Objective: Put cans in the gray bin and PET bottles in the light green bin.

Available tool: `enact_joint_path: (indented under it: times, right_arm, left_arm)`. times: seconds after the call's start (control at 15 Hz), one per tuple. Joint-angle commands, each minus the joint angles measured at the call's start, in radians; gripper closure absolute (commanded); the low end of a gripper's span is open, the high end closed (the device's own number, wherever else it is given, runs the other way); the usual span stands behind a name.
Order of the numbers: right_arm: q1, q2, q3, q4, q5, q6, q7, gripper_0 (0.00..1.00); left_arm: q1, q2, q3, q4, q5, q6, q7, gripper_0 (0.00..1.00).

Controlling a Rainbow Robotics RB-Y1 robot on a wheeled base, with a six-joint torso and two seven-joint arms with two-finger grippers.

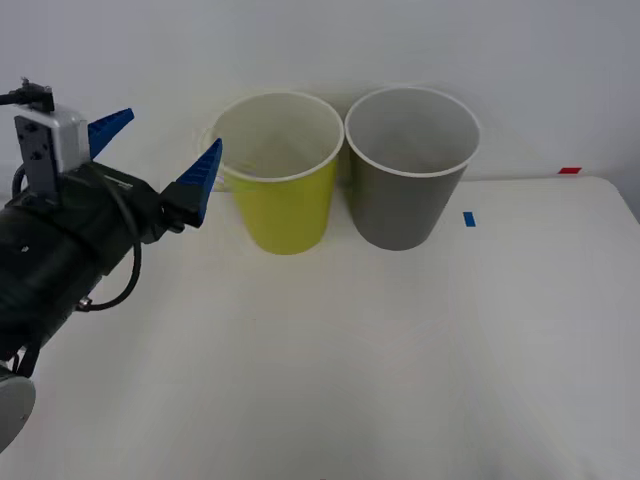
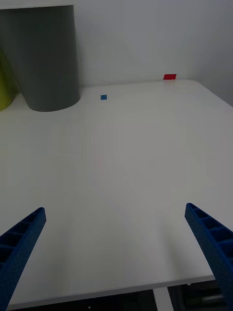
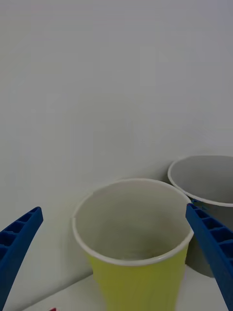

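Nearest you, on the left, your left gripper (image 1: pixel 165 155) hangs in the air above the white table (image 1: pixel 400 350), its blue ribbed fingers (image 1: pixel 200 178) spread wide apart and holding nothing, pointed toward the bins. Your right gripper (image 2: pixel 116 255) sits low over the table's right part, its fingers (image 2: pixel 213 245) likewise wide apart and empty. Farther back, the large yellow-green tapered round bin with a white rim (image 1: pixel 280 195) stands upright, and just beside it on its right stands the large dark gray tapered round bin with a white rim (image 1: pixel 408 175). A small blue marker (image 1: pixel 469 218) lies right of the gray bin, and a red one (image 1: pixel 569 171) at the far edge.
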Motion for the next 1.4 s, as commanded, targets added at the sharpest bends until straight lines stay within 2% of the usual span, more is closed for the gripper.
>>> enact_joint_path:
  times: [0.07, 0.4, 0.67, 1.07, 1.27, 1.4]
  right_arm:
    - [0.000, 0.000, 0.000, 0.000, 0.000, 0.000, 0.000, 0.00]
    - [0.000, 0.000, 0.000, 0.000, 0.000, 0.000, 0.000, 0.00]
    - [0.000, 0.000, 0.000, 0.000, 0.000, 0.000, 0.000, 0.00]
    - [0.000, 0.000, 0.000, 0.000, 0.000, 0.000, 0.000, 0.00]
    - [0.000, 0.000, 0.000, 0.000, 0.000, 0.000, 0.000, 0.00]
    - [0.000, 0.000, 0.000, 0.000, 0.000, 0.000, 0.000, 0.00]
  left_arm:
    - [0.149, 0.019, 0.027, -0.002, 0.005, -0.145, 0.002, 0.00]
    - [0.402, 0.002, 0.034, -0.002, -0.011, -0.371, -0.006, 0.00]
    - [0.537, -0.055, 0.012, 0.000, -0.035, -0.496, -0.032, 0.00]
    - [0.732, -0.055, -0.019, 0.003, -0.063, -0.710, -0.056, 0.00]
    - [0.793, -0.038, -0.078, 0.078, -0.080, -0.869, -0.063, 0.00]
    - [0.867, -0.035, -0.083, 0.098, -0.127, -0.921, -0.064, 0.00]
